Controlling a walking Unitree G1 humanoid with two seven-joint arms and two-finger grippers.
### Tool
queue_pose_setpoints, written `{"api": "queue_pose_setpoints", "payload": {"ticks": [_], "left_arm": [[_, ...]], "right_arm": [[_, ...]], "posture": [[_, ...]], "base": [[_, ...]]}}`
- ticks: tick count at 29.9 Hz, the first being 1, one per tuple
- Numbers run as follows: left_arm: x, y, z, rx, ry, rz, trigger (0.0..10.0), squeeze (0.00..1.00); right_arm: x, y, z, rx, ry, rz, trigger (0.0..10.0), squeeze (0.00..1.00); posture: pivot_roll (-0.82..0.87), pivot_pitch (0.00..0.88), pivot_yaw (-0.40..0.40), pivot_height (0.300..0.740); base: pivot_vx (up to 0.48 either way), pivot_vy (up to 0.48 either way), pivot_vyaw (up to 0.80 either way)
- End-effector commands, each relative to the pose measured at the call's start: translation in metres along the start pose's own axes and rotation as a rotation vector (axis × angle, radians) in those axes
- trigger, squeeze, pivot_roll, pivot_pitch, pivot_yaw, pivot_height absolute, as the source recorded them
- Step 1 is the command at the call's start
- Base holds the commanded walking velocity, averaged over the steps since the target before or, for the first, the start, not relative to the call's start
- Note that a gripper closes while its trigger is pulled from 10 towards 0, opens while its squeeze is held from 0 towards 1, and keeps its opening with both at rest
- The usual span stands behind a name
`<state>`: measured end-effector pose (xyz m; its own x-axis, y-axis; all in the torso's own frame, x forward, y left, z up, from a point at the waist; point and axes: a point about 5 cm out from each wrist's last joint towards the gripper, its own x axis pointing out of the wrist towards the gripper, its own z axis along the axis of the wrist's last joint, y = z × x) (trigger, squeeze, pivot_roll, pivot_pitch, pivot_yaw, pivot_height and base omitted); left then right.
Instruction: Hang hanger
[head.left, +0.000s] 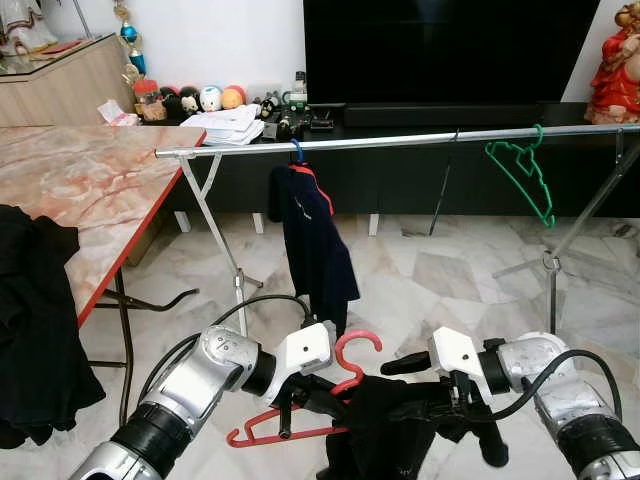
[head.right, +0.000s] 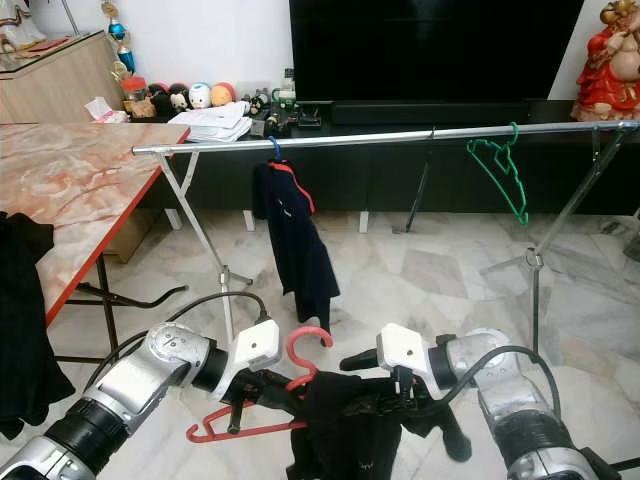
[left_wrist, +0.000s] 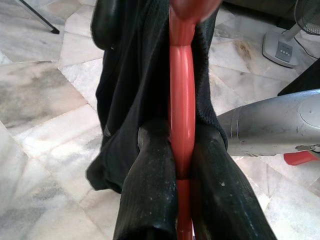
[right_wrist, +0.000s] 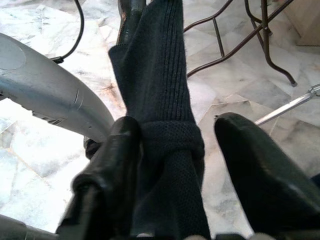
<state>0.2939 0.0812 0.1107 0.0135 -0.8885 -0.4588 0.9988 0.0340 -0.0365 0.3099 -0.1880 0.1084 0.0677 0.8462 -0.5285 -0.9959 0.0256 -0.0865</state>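
Our left pincer (left_wrist: 182, 165) pinches the red hanger (head.left: 345, 365); our right pincer (right_wrist: 172, 150), fingers seemingly spread, straddles the black garment (right_wrist: 160, 75) draped on it.

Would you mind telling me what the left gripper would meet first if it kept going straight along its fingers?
The left gripper, shut on the red hanger, points toward the black garment draped there; it would probably meet that first, then the right gripper.

red hanger (head.left: 300, 405), black garment (head.left: 390, 430) (ribbed knit), green hanger (head.left: 522, 170)
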Motion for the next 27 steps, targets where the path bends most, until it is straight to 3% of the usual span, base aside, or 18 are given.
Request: {"api": "queue_pose_setpoints", "payload": {"ticks": [1, 27], "left_arm": [[0.0004, 0.0010, 0.0216, 0.088, -0.058, -0.002, 10.0, 0.00], [0.0052, 0.0022, 0.0224, 0.141, -0.001, 0.017, 10.0, 0.00]], "right_arm": [[0.0069, 0.0012, 0.0022, -0.005, 0.010, 0.043, 0.0, 0.00], [0.0123, 0.0003, 0.0009, -0.013, 0.112, 0.115, 0.0, 0.00]], "posture": [[-0.06, 0.000, 0.064, 0.740], [-0.07, 0.000, 0.053, 0.740]], "base": [[0.000, 0.000, 0.00], [0.000, 0.000, 0.00]]}}
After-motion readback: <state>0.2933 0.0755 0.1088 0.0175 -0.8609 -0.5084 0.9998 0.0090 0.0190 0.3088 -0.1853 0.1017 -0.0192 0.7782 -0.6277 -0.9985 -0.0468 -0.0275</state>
